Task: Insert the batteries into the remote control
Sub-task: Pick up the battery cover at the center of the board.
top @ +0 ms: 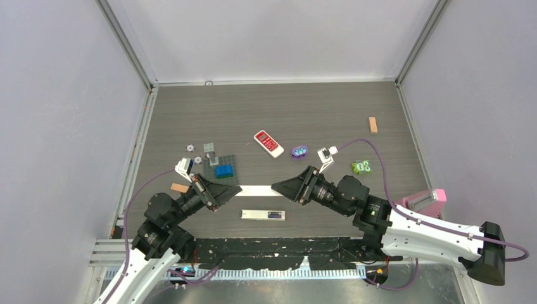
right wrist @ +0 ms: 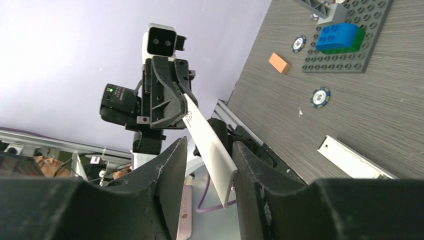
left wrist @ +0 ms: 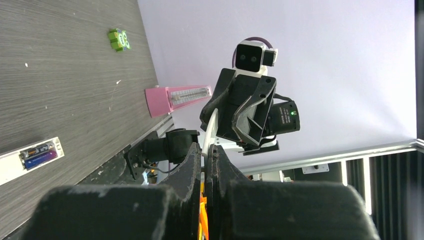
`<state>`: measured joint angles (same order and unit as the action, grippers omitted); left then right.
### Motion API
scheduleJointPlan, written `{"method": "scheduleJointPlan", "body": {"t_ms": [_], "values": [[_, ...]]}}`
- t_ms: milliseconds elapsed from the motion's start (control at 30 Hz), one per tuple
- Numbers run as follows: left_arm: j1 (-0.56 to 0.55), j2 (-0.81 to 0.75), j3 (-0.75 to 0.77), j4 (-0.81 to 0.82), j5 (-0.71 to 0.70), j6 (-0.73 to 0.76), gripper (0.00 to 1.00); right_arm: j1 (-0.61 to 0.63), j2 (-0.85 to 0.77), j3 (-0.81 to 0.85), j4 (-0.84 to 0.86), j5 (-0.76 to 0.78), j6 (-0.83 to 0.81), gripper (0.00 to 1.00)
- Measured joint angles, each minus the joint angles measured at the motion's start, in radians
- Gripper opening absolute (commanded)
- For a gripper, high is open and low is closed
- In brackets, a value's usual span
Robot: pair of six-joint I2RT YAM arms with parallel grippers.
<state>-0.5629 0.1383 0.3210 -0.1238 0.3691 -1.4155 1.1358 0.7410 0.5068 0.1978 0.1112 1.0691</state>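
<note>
The remote control (top: 263, 215) lies flat on the table near the front, with two batteries (left wrist: 37, 154) side by side in its open end, one dark with orange and one blue-purple. Above it a thin white cover strip (top: 256, 190) hangs level between both arms. My left gripper (top: 237, 189) is shut on the strip's left end, seen edge-on in the left wrist view (left wrist: 210, 132). My right gripper (right wrist: 210, 143) is open around the other end. The strip (right wrist: 212, 145) touches one finger, with a gap to the other.
A wider white remote with a red face (top: 268, 144) lies further back. A grey baseplate with a blue brick (top: 223, 170) sits behind the left gripper. A purple toy (top: 299, 151), a green toy (top: 361, 167), a pink box (top: 425, 201) and an orange block (top: 373, 125) lie to the right.
</note>
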Motion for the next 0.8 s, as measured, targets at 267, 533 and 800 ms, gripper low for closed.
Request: {"method": "scheduleJointPlan", "body": {"t_ms": [267,533,800], "values": [[0.000,-0.006,-0.006,0.011,-0.003,-0.021,0.00,-0.003,-0.006,0.000,0.017,-0.019,0.010,0.36],[-0.001,0.000,-0.006,0.014,-0.002,-0.018,0.00,-0.004,-0.006,0.000,0.002,-0.058,0.004,0.17],[-0.002,0.002,-0.006,-0.003,-0.006,0.016,0.68,-0.005,-0.013,0.000,0.016,-0.085,0.005,0.05]]}}
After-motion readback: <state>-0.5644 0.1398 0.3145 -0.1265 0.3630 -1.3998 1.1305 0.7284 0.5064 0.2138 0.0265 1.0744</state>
